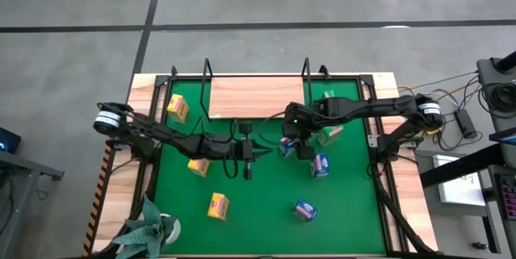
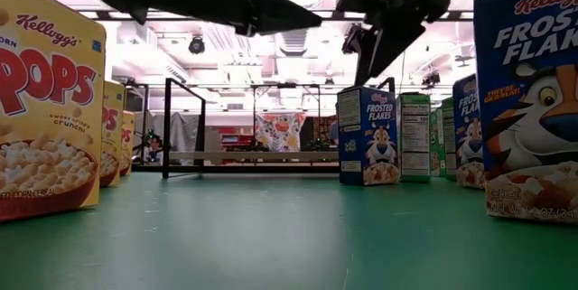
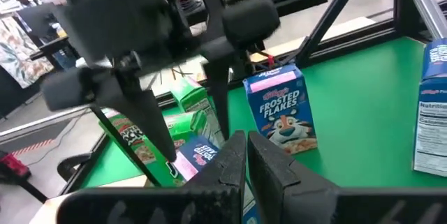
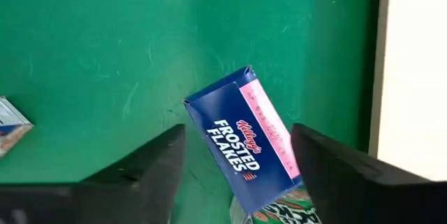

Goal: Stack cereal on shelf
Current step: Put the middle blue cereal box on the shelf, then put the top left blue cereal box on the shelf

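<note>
Right gripper [image 4: 237, 165], jaws spread, hovers over 1 blue cereal box [image 4: 244, 140]: light, stiff cardboard; grip its flat sides. Left gripper [image 3: 246, 155] pressed together.

Boxes [image 1: 321, 165] crowd right; mat [image 1: 258, 202] centre lies open.

Below my spread right fingers [image 4: 237, 175] a blue Frosted Flakes box [image 4: 244, 140] stands askew on the green mat, just beside a green box [image 1: 330, 135]. Two more blue boxes [image 1: 320, 165] [image 1: 304, 209] sit nearer the front edge. Three yellow boxes [image 1: 177, 107] [image 1: 198, 165] [image 1: 218, 205] lie scattered on the left. The wooden shelf [image 1: 256, 96] lies along the back.
</note>
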Motion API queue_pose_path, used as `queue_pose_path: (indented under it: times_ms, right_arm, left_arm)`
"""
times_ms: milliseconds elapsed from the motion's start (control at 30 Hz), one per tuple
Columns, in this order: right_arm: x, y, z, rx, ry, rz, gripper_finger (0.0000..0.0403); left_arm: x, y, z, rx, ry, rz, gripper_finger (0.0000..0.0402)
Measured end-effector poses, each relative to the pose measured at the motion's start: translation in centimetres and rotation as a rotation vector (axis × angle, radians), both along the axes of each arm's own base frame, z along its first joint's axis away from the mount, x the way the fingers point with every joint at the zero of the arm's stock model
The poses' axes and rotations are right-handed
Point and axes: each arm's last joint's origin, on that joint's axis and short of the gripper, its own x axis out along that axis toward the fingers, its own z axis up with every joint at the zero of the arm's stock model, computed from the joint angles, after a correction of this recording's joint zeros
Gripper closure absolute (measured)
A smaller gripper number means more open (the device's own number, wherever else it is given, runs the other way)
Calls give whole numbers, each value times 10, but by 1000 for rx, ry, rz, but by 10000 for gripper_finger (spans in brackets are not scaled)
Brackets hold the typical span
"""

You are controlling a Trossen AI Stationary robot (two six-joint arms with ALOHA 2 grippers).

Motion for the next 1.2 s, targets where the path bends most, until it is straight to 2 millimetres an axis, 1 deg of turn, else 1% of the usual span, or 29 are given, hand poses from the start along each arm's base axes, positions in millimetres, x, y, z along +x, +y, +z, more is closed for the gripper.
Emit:
queue_pose_path:
  times_ms: [100,167,300,467,667,833,967,1200]
  right_arm:
    - [3,-1,-6,-14,21,10,114]
    - [5,-1,-10,-18,34,17,98]
    - [9,-1,-21,-19,71,24,92]
    - [13,-2,-30,-24,99,26,121]
    - [13,-2,-29,-16,91,8,181]
    - [14,-2,-27,-2,85,-25,215]
    - [16,-2,-26,1,65,-62,232]
    - [19,-1,-20,13,43,-132,257]
  left_arm:
    - [-3,0,6,3,-8,-3,402]
    - [-4,-1,8,6,-7,-5,402]
    - [-5,-1,10,12,-14,-8,402]
    - [-6,-1,11,13,-13,-9,402]
    - [-7,-3,13,15,-20,-14,402]
    - [-11,-2,20,36,-22,-27,402]
    - [-24,-1,36,80,-17,-39,402]
    - [-63,6,75,94,-25,-40,402]
